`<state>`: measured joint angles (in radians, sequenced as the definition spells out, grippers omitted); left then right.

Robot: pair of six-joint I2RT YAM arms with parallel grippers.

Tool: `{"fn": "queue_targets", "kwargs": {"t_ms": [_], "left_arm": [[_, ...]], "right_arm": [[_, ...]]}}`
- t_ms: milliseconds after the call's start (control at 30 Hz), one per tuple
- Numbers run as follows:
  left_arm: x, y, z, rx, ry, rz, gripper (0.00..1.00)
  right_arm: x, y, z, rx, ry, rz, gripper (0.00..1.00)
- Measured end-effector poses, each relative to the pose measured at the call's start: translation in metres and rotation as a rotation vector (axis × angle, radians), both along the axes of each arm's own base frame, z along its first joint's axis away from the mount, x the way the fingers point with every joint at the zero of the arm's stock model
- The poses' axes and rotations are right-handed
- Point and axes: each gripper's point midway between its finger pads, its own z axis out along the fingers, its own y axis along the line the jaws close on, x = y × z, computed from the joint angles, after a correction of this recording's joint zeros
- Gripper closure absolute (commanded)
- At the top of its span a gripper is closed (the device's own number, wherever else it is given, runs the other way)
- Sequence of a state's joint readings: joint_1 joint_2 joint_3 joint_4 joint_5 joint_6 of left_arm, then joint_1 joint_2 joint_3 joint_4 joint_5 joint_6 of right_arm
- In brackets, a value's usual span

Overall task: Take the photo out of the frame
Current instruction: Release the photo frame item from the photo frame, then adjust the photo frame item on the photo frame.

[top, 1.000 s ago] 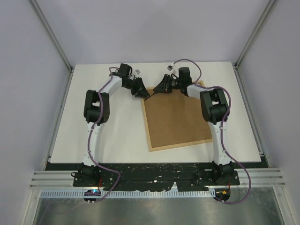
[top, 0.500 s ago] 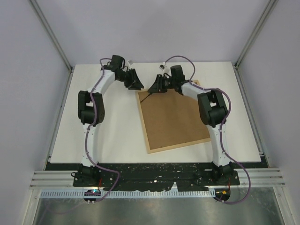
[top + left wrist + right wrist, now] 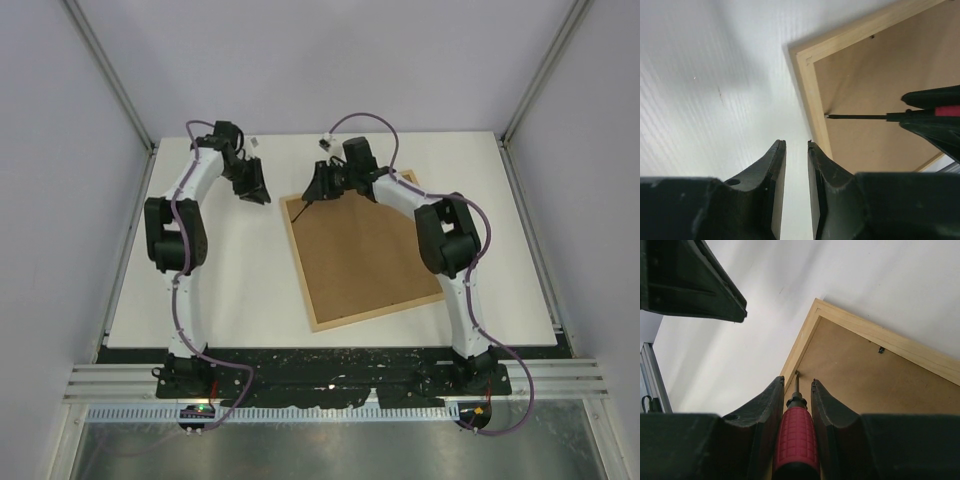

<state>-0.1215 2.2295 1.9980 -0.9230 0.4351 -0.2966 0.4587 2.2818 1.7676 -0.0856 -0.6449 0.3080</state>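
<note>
The frame lies face down on the white table, its brown fibreboard back up and its light-wood rim around it. The photo is hidden under the back. My right gripper is shut on a red-handled screwdriver. The screwdriver's thin tip touches the inner side of the frame's left rail near the far left corner. My left gripper hangs over bare table to the left of that corner, slightly open and empty; in the left wrist view it stands beside the frame rail and the screwdriver shaft.
A small dark clip sits on the frame's far rail. The white table is edged by metal posts and grey walls. A black base rail runs along the near edge.
The frame's far left corner has swung left, so the frame has turned counterclockwise. My right gripper followed it with the screwdriver. My left gripper has moved left, away from the frame.
</note>
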Motion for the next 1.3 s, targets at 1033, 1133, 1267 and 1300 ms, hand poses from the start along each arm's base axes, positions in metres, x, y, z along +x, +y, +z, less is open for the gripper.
{"fn": "queue_targets", "kwargs": {"t_ms": [1033,1133,1267,1300], "left_arm": [[-0.040,-0.045,-0.061,0.055,0.183,-0.136,0.56],[-0.033,-0.049,-0.058,0.071,0.163,-0.129,0.53],[-0.032,-0.053,-0.059,0.097,0.154,-0.132,0.52],[-0.033,-0.054,-0.059,0.105,0.154,-0.133,0.52]], "right_arm": [[-0.002,-0.013,0.024,-0.032,-0.029,0.018,0.92],[0.017,-0.072,0.039,-0.031,-0.044,-0.060,0.92],[0.038,-0.170,0.065,-0.057,-0.118,-0.209,0.92],[0.040,-0.192,0.070,-0.064,-0.132,-0.245,0.92]]}}
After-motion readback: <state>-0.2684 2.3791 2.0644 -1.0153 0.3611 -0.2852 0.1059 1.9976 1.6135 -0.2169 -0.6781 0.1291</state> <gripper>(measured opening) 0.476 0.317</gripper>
